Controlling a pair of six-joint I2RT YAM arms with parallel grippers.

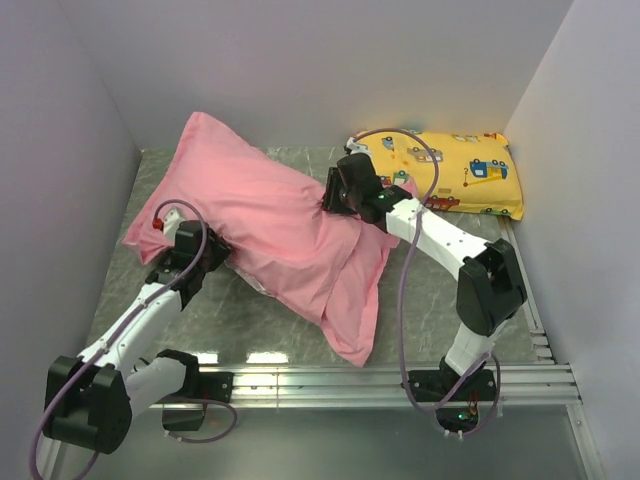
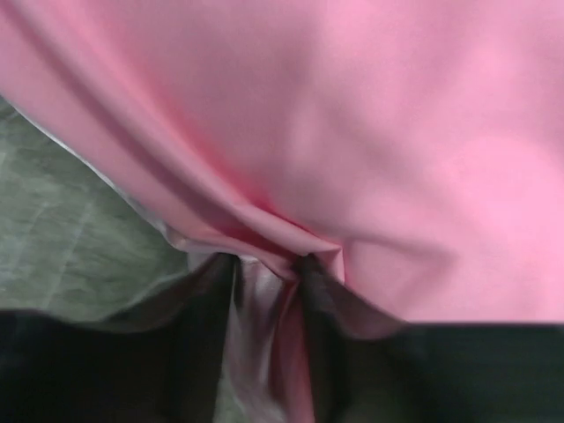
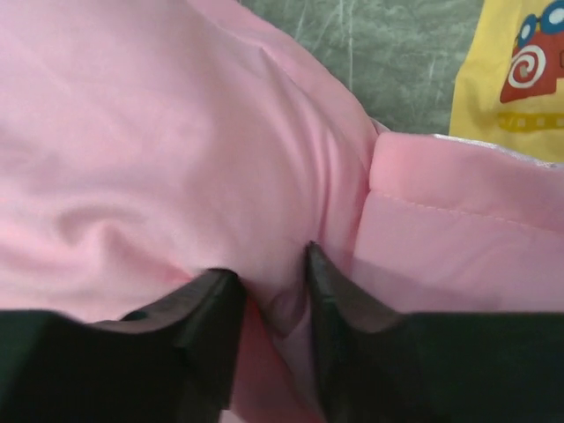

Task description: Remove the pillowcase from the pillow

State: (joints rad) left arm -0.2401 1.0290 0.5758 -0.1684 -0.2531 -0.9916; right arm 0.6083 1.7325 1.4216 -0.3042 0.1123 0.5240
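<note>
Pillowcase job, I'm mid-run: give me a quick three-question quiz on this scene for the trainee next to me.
1. True or false: the yellow pillow lies on top of the pillowcase.
2. What sits between the fingers of the left gripper? A) bare table B) pink fabric C) yellow fabric
3. Fill in: the right gripper is ___ to the yellow pillow than the left gripper is.
Key: 1 false, it lies beside the pillowcase, at the far right corner; 2 B; 3 nearer.
</note>
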